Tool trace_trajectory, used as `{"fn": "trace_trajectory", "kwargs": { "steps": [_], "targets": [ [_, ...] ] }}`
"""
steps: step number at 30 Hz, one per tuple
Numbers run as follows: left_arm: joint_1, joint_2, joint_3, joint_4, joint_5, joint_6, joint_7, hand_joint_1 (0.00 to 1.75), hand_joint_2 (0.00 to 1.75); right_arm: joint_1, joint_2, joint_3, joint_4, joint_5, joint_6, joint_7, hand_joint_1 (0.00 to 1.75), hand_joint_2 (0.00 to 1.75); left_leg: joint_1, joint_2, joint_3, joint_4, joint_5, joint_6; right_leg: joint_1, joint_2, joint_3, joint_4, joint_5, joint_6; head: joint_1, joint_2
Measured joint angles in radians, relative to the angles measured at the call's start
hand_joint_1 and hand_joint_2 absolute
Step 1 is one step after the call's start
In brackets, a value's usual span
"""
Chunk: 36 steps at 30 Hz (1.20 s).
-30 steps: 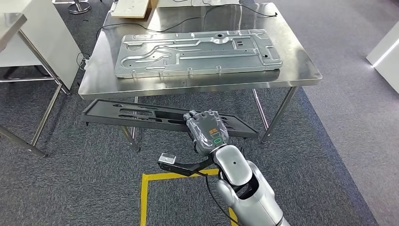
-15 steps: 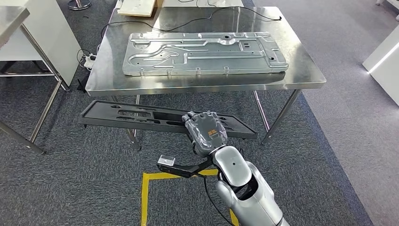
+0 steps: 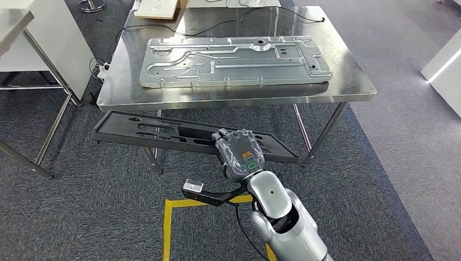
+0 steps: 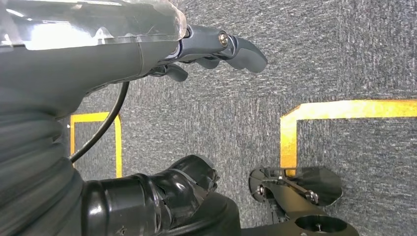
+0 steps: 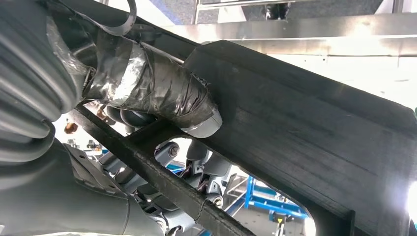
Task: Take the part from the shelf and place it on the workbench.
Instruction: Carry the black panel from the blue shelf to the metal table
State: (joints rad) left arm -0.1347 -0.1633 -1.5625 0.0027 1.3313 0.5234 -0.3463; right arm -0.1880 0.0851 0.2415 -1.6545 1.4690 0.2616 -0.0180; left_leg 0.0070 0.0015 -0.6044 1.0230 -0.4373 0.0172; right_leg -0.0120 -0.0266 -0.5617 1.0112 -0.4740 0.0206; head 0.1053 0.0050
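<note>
Nearest in the head view, the silver right arm (image 3: pixel 280 217) rises from the bottom edge over a yellow tape outline (image 3: pixel 169 217) on the grey carpet (image 3: pixel 98 217). Its right hand (image 3: pixel 239 153) grasps the long black plastic panel (image 3: pixel 163 133), the task's part, near the panel's right end. The panel hangs in the air in front of the workbench, below its top, running left to right and tilted slightly, its left end a little farther away than its right. In the right wrist view the taped grey thumb (image 5: pixel 162 96) presses on one face of the black panel (image 5: pixel 305 128), while the darker fingers (image 5: pixel 206 172) show through a cut-out on the other side, so the panel is clamped between them.

The left wrist view looks down at the carpet and more yellow tape (image 4: pixel 295 123). The left hand (image 4: pixel 123 44) holds nothing; its dark fingers (image 4: pixel 236 46) reach out loosely, apart from one another.

Beyond the panel stands the stainless-steel workbench (image 3: pixel 353 81). A large stamped sheet-metal plate (image 3: pixel 234 60) lies flat on it, covering most of the width. Behind the plate a black cable (image 3: pixel 239 22) trails across the far part of the top, and a cardboard box (image 3: pixel 157 8) sits at the far left corner. To the left stands another metal-legged table (image 3: pixel 32 49).
</note>
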Motion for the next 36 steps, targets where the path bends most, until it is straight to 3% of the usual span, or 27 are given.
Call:
{"fn": "trace_trajectory", "kwargs": {
  "steps": [14,21,23,26,27,28,29,30,32,34,36],
  "targets": [
    [0.0,-0.007,0.0,0.0,0.009,0.0,-0.001,0.0,1.75,0.007,0.0,0.0,-0.001,-0.005,-0.03,0.009,1.75,1.75,-0.001,0.0,0.0,0.001,0.0,0.0,-0.001,0.0,0.0,0.0,0.0,0.001,0.0,0.0],
    [0.0,-0.008,0.0,0.0,0.009,0.0,-0.001,0.0,1.75,0.016,0.006,-0.001,-0.017,-0.027,-0.038,0.01,1.75,1.75,-0.003,0.002,0.002,-0.002,-0.001,0.015,-0.007,0.002,0.002,-0.001,-0.001,0.015,0.0,0.0],
    [0.0,-0.01,0.0,0.0,0.009,0.001,-0.002,0.0,1.75,0.017,0.007,-0.002,-0.024,-0.03,-0.04,0.01,1.75,1.75,0.002,0.007,0.01,-0.017,0.005,0.025,-0.008,0.009,-0.014,0.034,-0.027,0.019,0.001,0.0],
    [-0.002,-0.011,0.0,0.0,0.009,0.003,-0.002,0.0,1.75,0.021,0.007,-0.005,-0.028,-0.03,-0.045,0.011,1.75,1.75,0.004,0.017,0.013,-0.023,0.006,0.031,-0.01,0.018,-0.1,0.208,-0.111,0.021,0.002,0.0],
    [-0.002,-0.011,0.0,0.0,0.009,0.003,-0.002,0.0,1.75,0.025,0.007,-0.005,-0.028,-0.03,-0.045,0.011,1.75,1.75,0.004,0.02,0.013,-0.022,0.005,0.031,-0.011,0.019,-0.125,0.254,-0.122,0.023,0.002,0.0],
    [-0.001,-0.011,0.0,0.0,0.009,0.003,-0.002,0.0,1.75,0.027,0.007,-0.006,-0.028,-0.03,-0.045,0.012,1.75,1.75,0.004,0.022,0.013,-0.02,0.003,0.03,-0.013,0.019,-0.135,0.267,-0.115,0.024,0.002,0.0],
    [-0.001,-0.012,0.0,0.0,0.009,0.003,-0.002,0.0,1.75,0.029,0.007,-0.006,-0.028,-0.029,-0.045,0.012,1.75,1.75,0.005,0.022,0.013,-0.017,0.001,0.027,-0.016,0.019,-0.125,0.242,-0.09,0.025,0.002,0.0],
    [-0.002,-0.012,0.0,0.0,0.009,0.003,-0.002,0.0,1.75,0.03,0.007,-0.006,-0.029,-0.028,-0.045,0.012,1.75,1.75,0.006,0.022,0.013,-0.012,-0.002,0.022,-0.018,0.018,-0.098,0.183,-0.054,0.026,0.002,0.0],
    [-0.003,-0.014,0.0,0.0,0.009,0.003,-0.002,0.0,1.75,0.03,0.007,-0.006,-0.03,-0.023,-0.046,0.011,1.75,1.75,0.006,0.022,0.012,0.001,-0.011,0.009,-0.018,0.017,-0.043,0.068,-0.008,0.022,0.002,0.0],
    [-0.003,-0.015,0.0,0.0,0.01,0.003,-0.002,0.0,1.75,0.03,0.007,-0.007,-0.031,-0.018,-0.047,0.009,1.75,1.75,0.003,0.022,0.01,0.008,-0.017,0.004,-0.016,0.018,-0.025,0.025,-0.001,0.017,0.002,0.0],
    [-0.004,-0.014,0.0,0.0,0.01,0.002,-0.003,0.0,1.75,0.03,0.007,-0.007,-0.031,-0.014,-0.047,0.005,1.75,1.75,0.002,0.022,0.009,0.008,-0.018,0.014,-0.014,0.02,-0.026,0.022,0.003,0.014,0.001,0.0]
  ]
}}
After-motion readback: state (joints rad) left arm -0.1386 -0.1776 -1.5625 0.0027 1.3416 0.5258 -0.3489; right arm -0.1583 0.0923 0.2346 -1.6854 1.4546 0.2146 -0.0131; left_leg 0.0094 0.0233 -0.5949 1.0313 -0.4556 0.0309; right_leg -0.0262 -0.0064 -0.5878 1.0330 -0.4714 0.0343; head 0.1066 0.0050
